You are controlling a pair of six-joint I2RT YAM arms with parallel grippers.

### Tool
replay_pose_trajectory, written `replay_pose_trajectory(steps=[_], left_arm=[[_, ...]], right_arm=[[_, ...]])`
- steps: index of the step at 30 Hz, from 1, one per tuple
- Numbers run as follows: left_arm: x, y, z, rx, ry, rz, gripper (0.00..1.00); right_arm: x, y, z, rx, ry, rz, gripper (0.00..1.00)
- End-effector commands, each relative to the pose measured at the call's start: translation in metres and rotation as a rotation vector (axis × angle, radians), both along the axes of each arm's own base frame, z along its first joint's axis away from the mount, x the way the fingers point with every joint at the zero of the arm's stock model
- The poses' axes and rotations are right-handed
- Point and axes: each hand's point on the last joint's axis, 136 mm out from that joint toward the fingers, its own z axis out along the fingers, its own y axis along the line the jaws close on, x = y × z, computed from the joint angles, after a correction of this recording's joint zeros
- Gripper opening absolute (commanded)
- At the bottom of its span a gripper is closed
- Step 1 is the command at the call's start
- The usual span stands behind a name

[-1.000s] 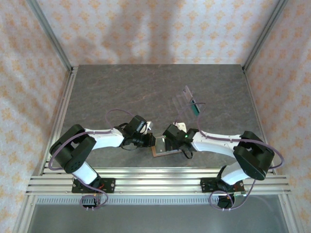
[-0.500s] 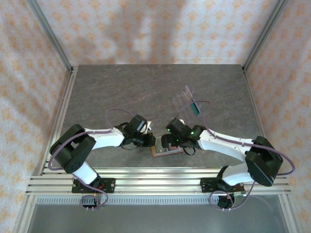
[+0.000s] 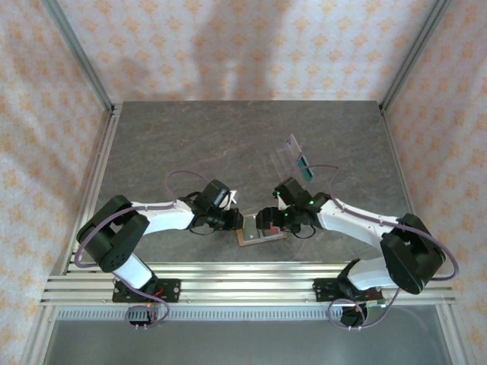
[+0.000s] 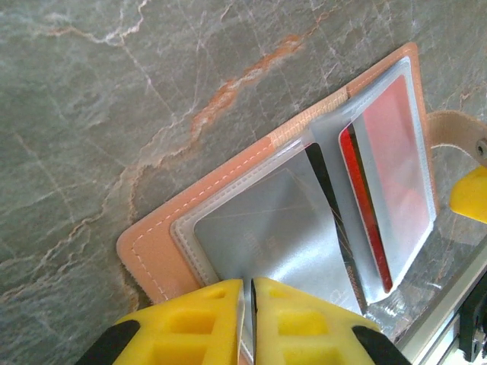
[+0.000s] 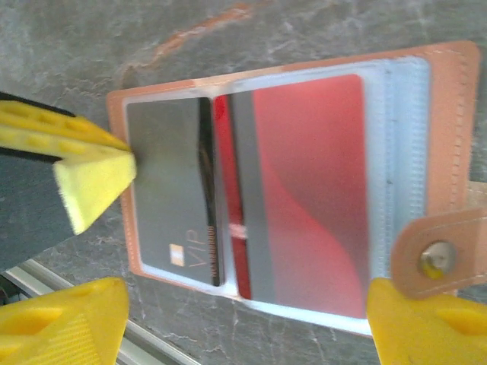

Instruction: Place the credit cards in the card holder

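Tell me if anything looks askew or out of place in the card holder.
Nothing damaged. In the open card holder, a dark edge slants out beside the grey card, as if something sits askew in that sleeve.

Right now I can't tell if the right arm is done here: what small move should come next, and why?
Probably lift the right gripper straight up, off the card holder. Its jaws stand apart and empty, while the dark card and the red card both lie under clear sleeves. The left gripper pinches a sleeve edge, steadying it.
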Motion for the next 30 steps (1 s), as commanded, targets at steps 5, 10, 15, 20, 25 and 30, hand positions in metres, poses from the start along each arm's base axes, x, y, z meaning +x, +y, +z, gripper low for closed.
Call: replay_pose_trajectory(steps=[5, 10, 15, 20, 25, 30], left_arm=[[-0.007, 0.009, -0.007, 0.019, 0.02, -0.005, 0.15], [-0.008, 0.008, -0.009, 0.017, 0.033, -0.009, 0.15], [-0.009, 0.008, -0.009, 0.026, 0.038, -0.017, 0.15], [-0.008, 0.008, -0.007, 0.02, 0.027, -0.011, 0.15], [-0.008, 0.009, -0.008, 0.022, 0.024, -0.005, 0.15], [-0.009, 0.008, -0.007, 0.018, 0.03, -0.008, 0.15]], right_arm=[[-0.003, 0.0, -0.007, 0.075, 0.044, 0.018, 0.8], [-0.004, -0.003, -0.018, 0.054, 0.063, 0.014, 0.8], [-0.003, -0.015, -0.026, -0.005, 0.06, -0.002, 0.86], [-0.005, -0.014, -0.026, 0.009, 0.06, 0.002, 0.85], [-0.007, -0.012, -0.024, 0.025, 0.067, 0.01, 0.85], [-0.006, -0.02, -0.021, -0.021, 0.052, 0.007, 0.89]])
